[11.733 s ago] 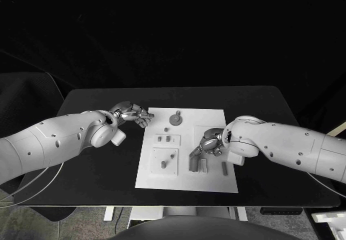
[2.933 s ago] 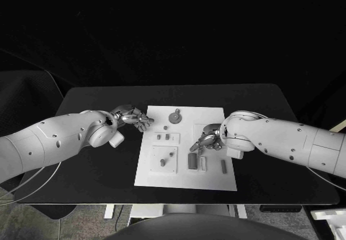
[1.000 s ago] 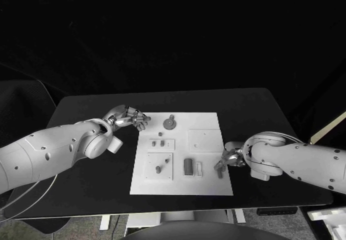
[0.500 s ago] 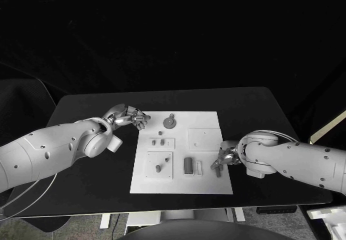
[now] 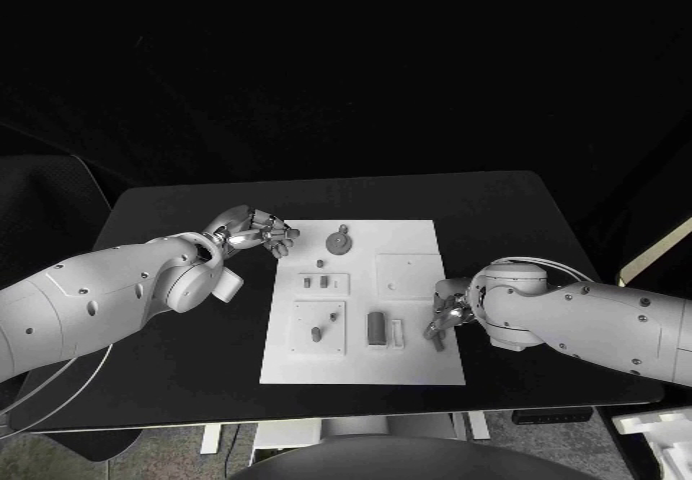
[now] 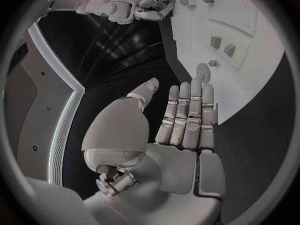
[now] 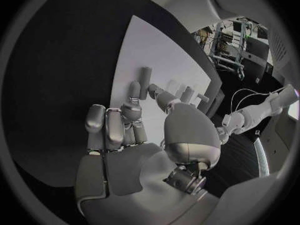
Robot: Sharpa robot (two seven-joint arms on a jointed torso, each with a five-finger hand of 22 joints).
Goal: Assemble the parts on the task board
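Observation:
The white task board (image 5: 361, 355) lies mid-table, and grey parts rest on it. A round disc with a knob (image 5: 338, 243) sits near its far edge. Nearer lie two small blocks (image 5: 326, 283), a dark block (image 5: 376, 328) and a short peg (image 5: 433, 341). My right hand (image 5: 450, 314) hangs at the board's right edge. In the right wrist view this right hand (image 7: 134, 130) points a finger and thumb at the peg (image 7: 145, 80), the other fingers curled; whether they touch it I cannot tell. My left hand (image 5: 254, 232) hovers open by the board's far left corner, its fingers (image 6: 187, 110) held straight.
A raised white square (image 5: 410, 275) and an inset plate with small pegs (image 5: 320, 328) are on the board. Black table (image 5: 173, 340) surrounds the board on all sides. The left wrist view shows the disc (image 6: 203, 72) just beyond my fingertips and my right arm (image 6: 119, 7) far off.
The right hand has left the board's middle for its right edge by the peg, edging slightly inward in the last half second. The left hand stays put; the peg has not moved.

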